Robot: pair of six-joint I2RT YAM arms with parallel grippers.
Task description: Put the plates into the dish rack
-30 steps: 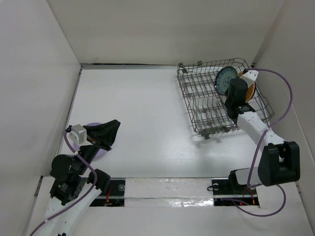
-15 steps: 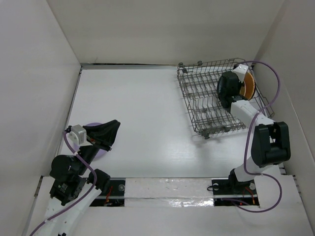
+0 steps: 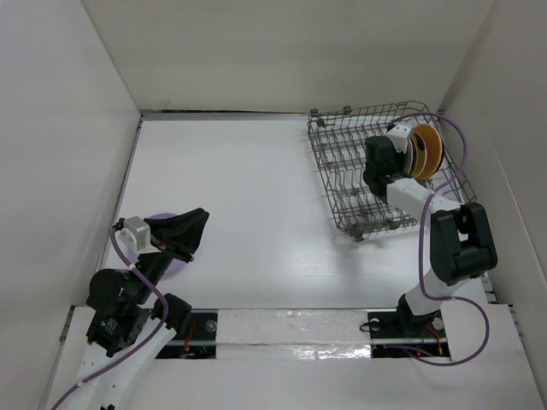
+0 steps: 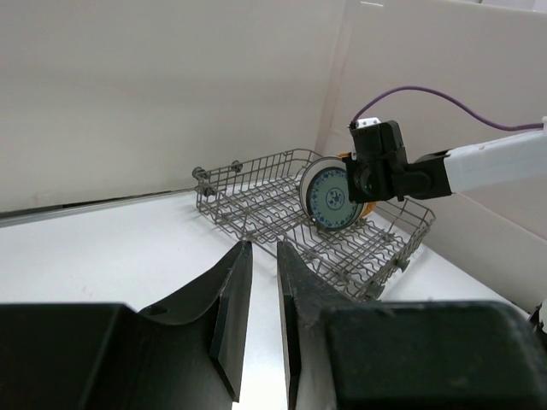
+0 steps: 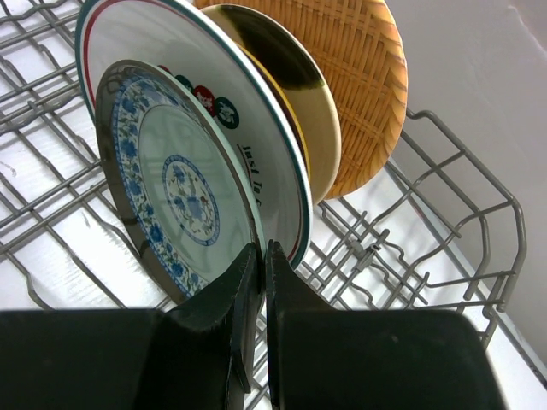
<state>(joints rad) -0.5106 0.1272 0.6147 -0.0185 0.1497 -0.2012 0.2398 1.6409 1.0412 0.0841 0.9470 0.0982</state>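
looking down from above, the right hand [image 3: 400, 160] reaches into the dish rack [image 3: 342, 175] at the far right of the counter [image 3: 256, 222], up against a row of plates [image 3: 425, 150] standing on edge. the left hand [image 3: 195, 229] hangs at the near left, over a lavender plate [image 3: 164, 217] lying flat.

from the left wrist, the left hand's fingers stand narrowly apart with nothing between them. across the counter, the teal patterned plate [image 4: 332, 195] stands upright in the rack, its face turned toward this camera, with the right hand at its upper edge.

from the right wrist, the fingers [image 5: 244, 286] are all but closed, and they look pinched on the teal plate's rim. behind it, close-packed and parallel, come the white plate with red marks [image 5: 256, 137], a dark yellow plate [image 5: 295, 94] and the orange-tan plate [image 5: 350, 77]. each disc's flat faces point along the row, so the thin axis runs down the rack.

the risk, as i judge it, lies in the release. if the lower rim is not seated between tines, the plate could tip forward or fall back against the white one. pulling away at an angle could also drag the rim and disturb its neighbours.
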